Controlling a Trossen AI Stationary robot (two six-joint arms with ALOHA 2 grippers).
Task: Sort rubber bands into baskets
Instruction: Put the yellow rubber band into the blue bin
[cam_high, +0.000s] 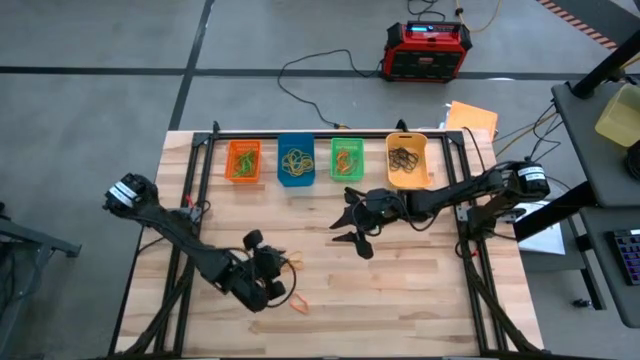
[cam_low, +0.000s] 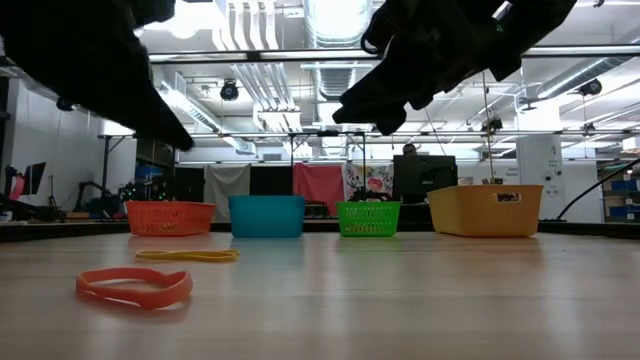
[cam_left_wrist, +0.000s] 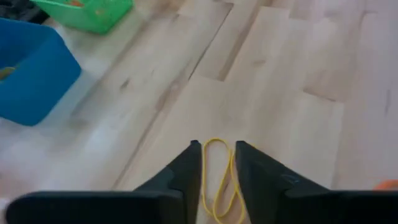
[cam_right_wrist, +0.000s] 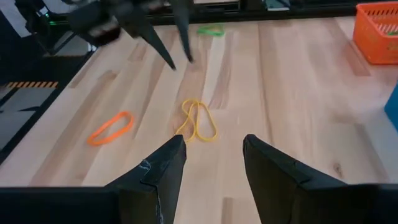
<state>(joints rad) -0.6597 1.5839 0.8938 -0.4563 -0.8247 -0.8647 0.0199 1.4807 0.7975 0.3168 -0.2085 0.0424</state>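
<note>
Four baskets stand in a row at the far edge: orange (cam_high: 243, 160), blue (cam_high: 296, 160), green (cam_high: 347, 158) and yellow-orange (cam_high: 408, 160), each with rubber bands inside. A yellow rubber band (cam_left_wrist: 217, 180) lies flat on the table, also seen in the low view (cam_low: 187, 255). An orange band (cam_low: 133, 287) lies nearer the front edge. My left gripper (cam_left_wrist: 217, 168) is open and hangs above the yellow band, its fingers on either side of it, clear of the table (cam_low: 150, 110). My right gripper (cam_high: 347, 218) is open and empty, raised in front of the green basket.
A green band (cam_right_wrist: 211, 29) lies on the table beyond my left gripper in the right wrist view. A red-and-black box (cam_high: 428, 50) and cables lie on the floor behind the table. Bare wood spreads across the table's near right part.
</note>
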